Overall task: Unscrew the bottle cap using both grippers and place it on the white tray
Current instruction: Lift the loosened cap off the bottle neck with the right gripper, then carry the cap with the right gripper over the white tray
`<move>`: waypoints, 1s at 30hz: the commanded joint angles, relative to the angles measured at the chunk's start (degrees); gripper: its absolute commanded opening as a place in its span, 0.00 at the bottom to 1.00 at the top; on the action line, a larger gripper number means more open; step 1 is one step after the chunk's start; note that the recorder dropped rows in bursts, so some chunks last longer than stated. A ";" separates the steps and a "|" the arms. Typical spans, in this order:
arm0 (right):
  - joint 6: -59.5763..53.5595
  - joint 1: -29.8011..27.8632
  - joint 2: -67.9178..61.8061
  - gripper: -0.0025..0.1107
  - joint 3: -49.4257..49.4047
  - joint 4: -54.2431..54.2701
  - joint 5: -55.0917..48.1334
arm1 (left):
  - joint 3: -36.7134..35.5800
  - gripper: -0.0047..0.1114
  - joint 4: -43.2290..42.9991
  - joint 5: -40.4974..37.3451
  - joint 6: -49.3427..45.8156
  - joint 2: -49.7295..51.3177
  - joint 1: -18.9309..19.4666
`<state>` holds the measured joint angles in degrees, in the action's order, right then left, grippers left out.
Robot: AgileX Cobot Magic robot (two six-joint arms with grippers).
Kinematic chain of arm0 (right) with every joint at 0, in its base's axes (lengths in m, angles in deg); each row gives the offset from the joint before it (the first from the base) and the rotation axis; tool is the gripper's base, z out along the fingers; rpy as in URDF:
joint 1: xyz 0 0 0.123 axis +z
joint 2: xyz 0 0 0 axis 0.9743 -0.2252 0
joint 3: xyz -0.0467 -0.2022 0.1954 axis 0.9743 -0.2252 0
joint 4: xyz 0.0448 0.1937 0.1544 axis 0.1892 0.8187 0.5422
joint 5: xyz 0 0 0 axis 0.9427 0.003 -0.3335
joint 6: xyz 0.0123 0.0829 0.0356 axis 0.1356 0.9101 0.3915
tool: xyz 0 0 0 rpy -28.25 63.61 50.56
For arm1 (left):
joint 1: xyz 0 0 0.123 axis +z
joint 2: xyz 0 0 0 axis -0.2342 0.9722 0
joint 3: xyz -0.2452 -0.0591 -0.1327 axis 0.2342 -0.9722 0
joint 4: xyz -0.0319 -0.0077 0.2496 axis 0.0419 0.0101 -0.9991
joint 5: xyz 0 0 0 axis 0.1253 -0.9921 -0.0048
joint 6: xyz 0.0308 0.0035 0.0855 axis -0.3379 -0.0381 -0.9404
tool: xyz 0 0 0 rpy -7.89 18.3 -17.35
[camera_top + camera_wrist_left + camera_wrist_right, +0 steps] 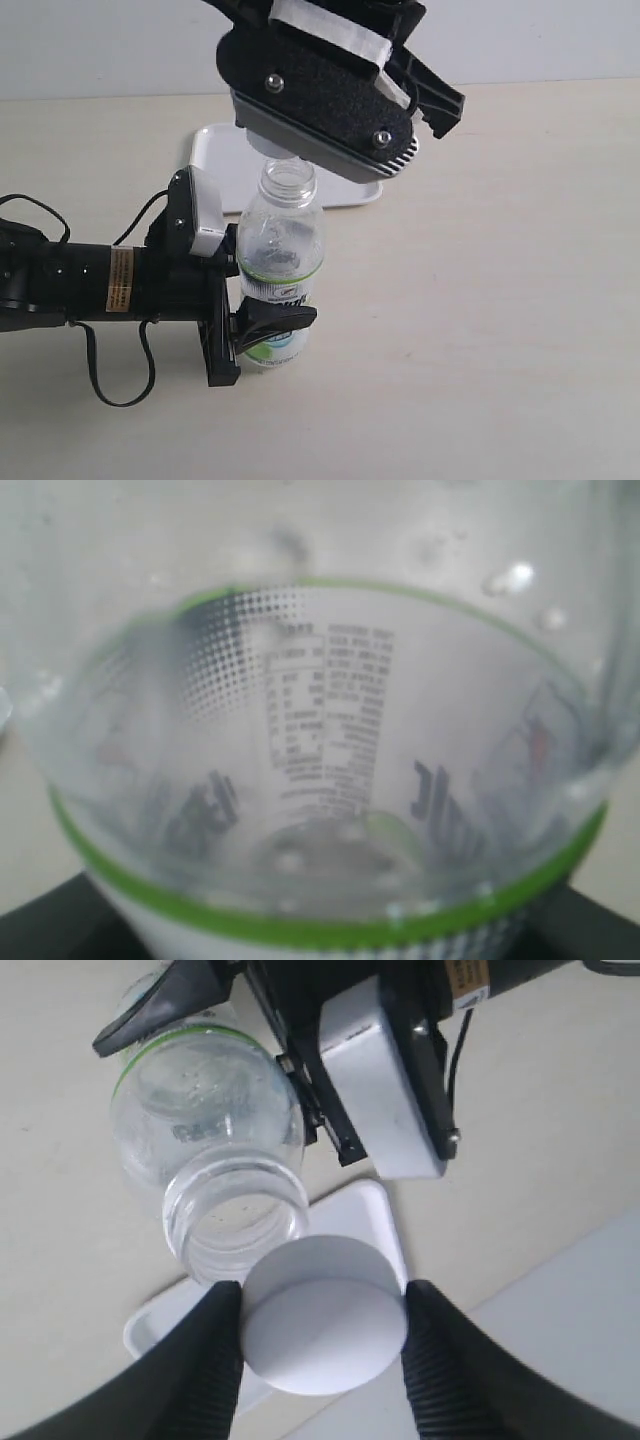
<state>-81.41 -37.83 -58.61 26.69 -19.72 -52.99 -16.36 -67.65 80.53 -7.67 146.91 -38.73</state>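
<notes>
The left hand [270, 330] clamps the upright bottle [283, 240] on the counter [480, 300]; the right hand [322, 1360] pinches the bottle cap [325, 1320] just above its open neck.

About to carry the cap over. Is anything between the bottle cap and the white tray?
Nothing visible does. The bottle cap, gripped by the right gripper, is off and above the open neck of the bottle. The white tray lies just beyond it.

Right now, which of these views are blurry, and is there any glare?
Left wrist view: the bottle fills the frame, out of focus, with small glints on the plastic. Right wrist view: the bottle cap is fairly sharp. Exterior view: evenly lit, faint shadows.
</notes>
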 commanded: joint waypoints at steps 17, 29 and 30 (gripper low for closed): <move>44.58 -10.50 6.02 0.02 0.20 7.48 1.85 | 0.36 0.04 6.61 2.62 -0.45 -0.71 -0.21; 56.18 -14.02 6.92 0.02 -1.13 9.26 -6.40 | -0.11 0.04 6.66 3.62 -1.47 -0.71 -0.06; 56.46 -14.02 7.21 0.02 -1.76 9.26 -6.40 | -0.36 0.04 6.78 3.60 -2.17 -0.71 -0.06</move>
<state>-26.45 -51.43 -52.57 26.26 -10.87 -58.77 -16.46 -62.31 80.89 -8.41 146.91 -38.73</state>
